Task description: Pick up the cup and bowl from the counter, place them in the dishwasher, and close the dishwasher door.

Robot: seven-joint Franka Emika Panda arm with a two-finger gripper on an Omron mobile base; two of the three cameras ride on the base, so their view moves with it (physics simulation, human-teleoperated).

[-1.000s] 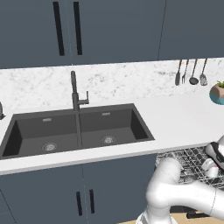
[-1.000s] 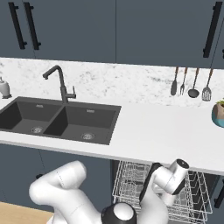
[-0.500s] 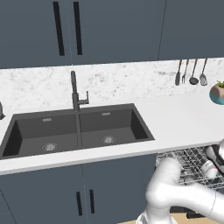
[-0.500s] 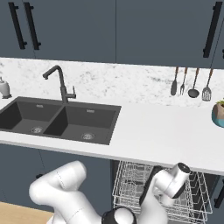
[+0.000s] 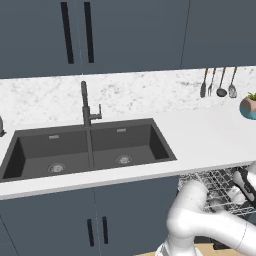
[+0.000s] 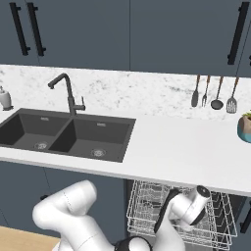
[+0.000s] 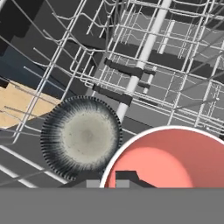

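Note:
The cup (image 7: pixel 170 159), with a pale rim and a red-pink inside, is close under my hand, above the dishwasher's silver wire rack (image 7: pixel 144 65). My gripper (image 7: pixel 107 179) is shut on the cup's rim, one finger inside it and one outside. The bowl (image 7: pixel 81 135), grey with a dark ribbed rim, rests in the rack just beside the cup. From the base, my gripper (image 6: pixel 196 203) hangs low over the pulled-out rack (image 6: pixel 147 206), under the white counter (image 6: pixel 186 152), and it sits at the right edge (image 5: pixel 245 182). The dishwasher door is hidden below the rack and my arm.
A dark double sink (image 5: pixel 90 147) with a black tap (image 5: pixel 86 105) is set in the counter to the left. A teal plant pot (image 6: pixel 244 128) stands at the far right, and utensils (image 6: pixel 213 93) hang on the wall. My own arm (image 6: pixel 73 215) curls in front of the blue-grey cabinets.
My hand has sunk slightly toward the rack with the cup in it. The rest of the scene has not moved.

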